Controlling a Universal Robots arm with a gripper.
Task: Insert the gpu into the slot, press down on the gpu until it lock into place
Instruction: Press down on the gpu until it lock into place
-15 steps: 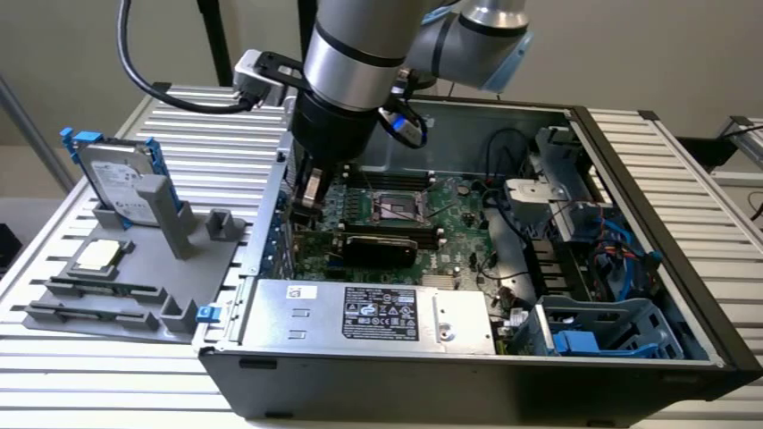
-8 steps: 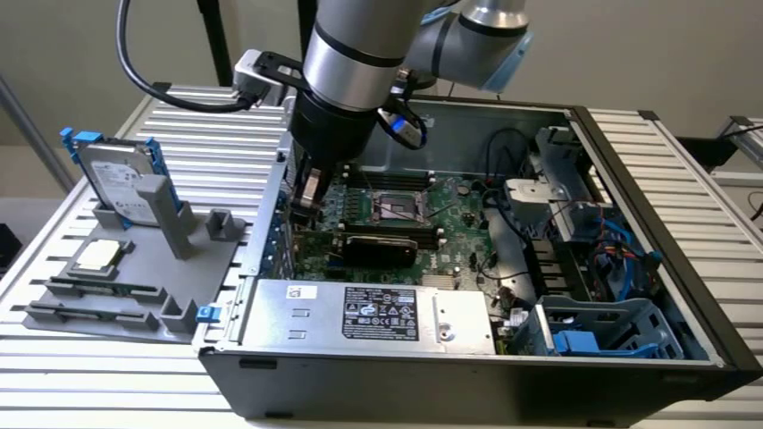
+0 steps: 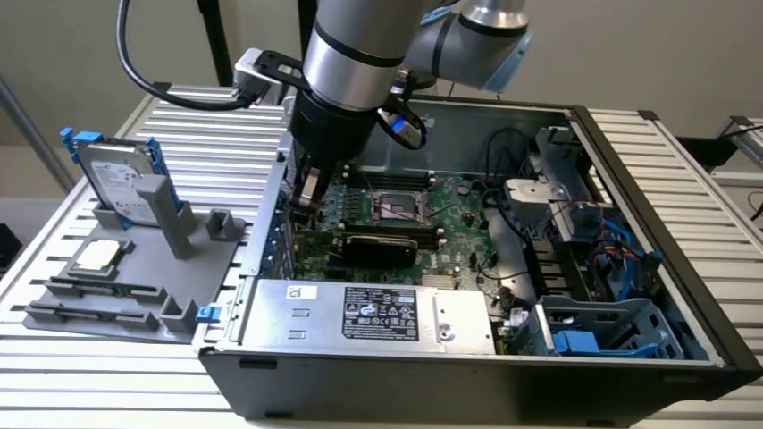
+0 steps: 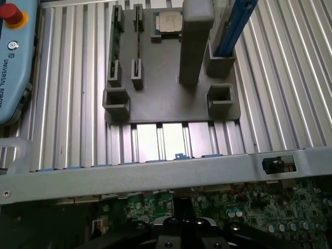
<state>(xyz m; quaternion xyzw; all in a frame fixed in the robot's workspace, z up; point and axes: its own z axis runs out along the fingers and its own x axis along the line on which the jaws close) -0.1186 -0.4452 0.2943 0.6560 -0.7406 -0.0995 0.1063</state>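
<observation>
"UNIVERSAL ROBOTS" reads vertically on the pendant (image 4: 11, 62), under a round logo, beside its red button (image 4: 12, 15). The white and black labels on the power supply (image 3: 379, 315) carry print too small to read.

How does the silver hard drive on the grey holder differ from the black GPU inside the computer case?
The hard drive is silver with blue rails; the GPU is black. The hard drive stands upright in the grey holder outside the computer case; the GPU lies low over the green motherboard inside it. The hard drive stands apart from the robot's hand, which hangs just above the motherboard near the GPU. Both are flat, rectangular parts.
</observation>
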